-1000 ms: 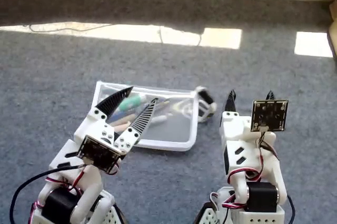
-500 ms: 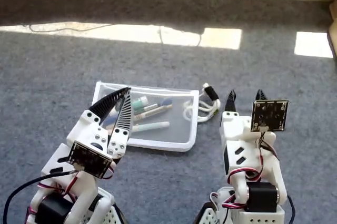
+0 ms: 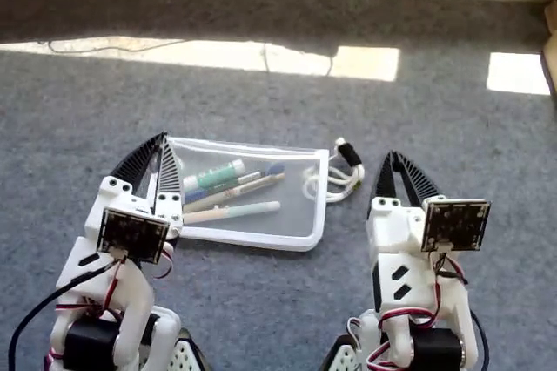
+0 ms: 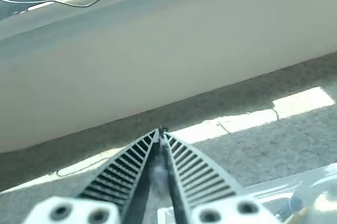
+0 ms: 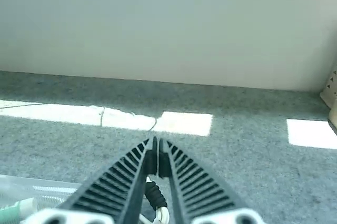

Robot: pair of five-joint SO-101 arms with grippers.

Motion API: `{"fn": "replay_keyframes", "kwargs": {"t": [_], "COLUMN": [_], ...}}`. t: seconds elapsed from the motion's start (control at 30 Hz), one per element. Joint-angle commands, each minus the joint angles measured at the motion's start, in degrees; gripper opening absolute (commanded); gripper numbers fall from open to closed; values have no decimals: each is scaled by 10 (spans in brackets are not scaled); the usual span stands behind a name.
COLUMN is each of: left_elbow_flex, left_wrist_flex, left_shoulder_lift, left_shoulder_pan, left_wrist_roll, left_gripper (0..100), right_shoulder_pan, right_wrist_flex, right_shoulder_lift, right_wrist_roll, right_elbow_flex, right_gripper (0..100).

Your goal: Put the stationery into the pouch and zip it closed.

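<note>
A clear zip pouch [image 3: 291, 230] lies flat on the grey carpet between the two arms, with several pens [image 3: 233, 188] inside it. Whether its zip is closed I cannot tell. A white cord [image 3: 324, 186] with a black tag [image 3: 349, 155] trails from the pouch's right end. My left gripper [image 3: 163, 138] is shut and empty, raised over the pouch's left end; its wrist view has the shut gripper [image 4: 160, 129] and a pouch corner [image 4: 295, 197]. My right gripper [image 3: 392, 155] is shut and empty, just right of the cord. In its wrist view the gripper [image 5: 156, 140] stands above the black tag [image 5: 152, 195].
Grey carpet [image 3: 435, 110] spreads on all sides, with sunlit patches [image 3: 365, 62] and a thin cable [image 3: 104, 44] toward the far wall. A light-coloured box edge [image 3: 551, 49] stands at the far right.
My left gripper has swung from over the pouch's middle to its left end and gone from open to shut. The right arm has stayed about where it was, fingers closing. The cord shifted slightly.
</note>
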Motion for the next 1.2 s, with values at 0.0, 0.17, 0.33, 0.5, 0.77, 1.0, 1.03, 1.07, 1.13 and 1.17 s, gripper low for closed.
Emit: {"fn": "replay_keyframes", "kwargs": {"t": [0.0, 0.17, 0.33, 0.5, 0.77, 1.0, 1.03, 1.07, 1.13, 1.17], "left_elbow_flex": [15, 22, 22, 48, 147, 223, 233, 243, 262, 270], "left_wrist_flex": [13, 74, 147, 197, 205, 205, 206, 207, 208, 207], "left_shoulder_lift": [-1, -1, -1, -1, -1, -1, -1, -1, -1, -1], "left_shoulder_pan": [-30, -41, -41, -41, -81, -129, -129, -130, -131, -131], "left_wrist_roll": [7, 7, 6, 4, 6, 6, 6, 6, 6, 6], "left_gripper": [7, 7, 7, 7, 7, 7, 7, 7, 7, 7], "right_shoulder_pan": [-7, -7, -6, -4, -2, -2, -2, -2, -3, -3], "right_wrist_flex": [1, 2, 3, 3, 3, 5, 17, 36, 80, 99], "right_shoulder_lift": [-1, -8, -8, -8, -8, -8, -8, -8, -8, -8], "right_wrist_roll": [0, 0, -3, 0, -3, -4, -4, -4, -4, -4], "right_elbow_flex": [-33, -28, 46, 139, 256, 329, 330, 329, 329, 329], "right_gripper": [5, 5, 5, 5, 5, 5, 5, 5, 5, 5]}}
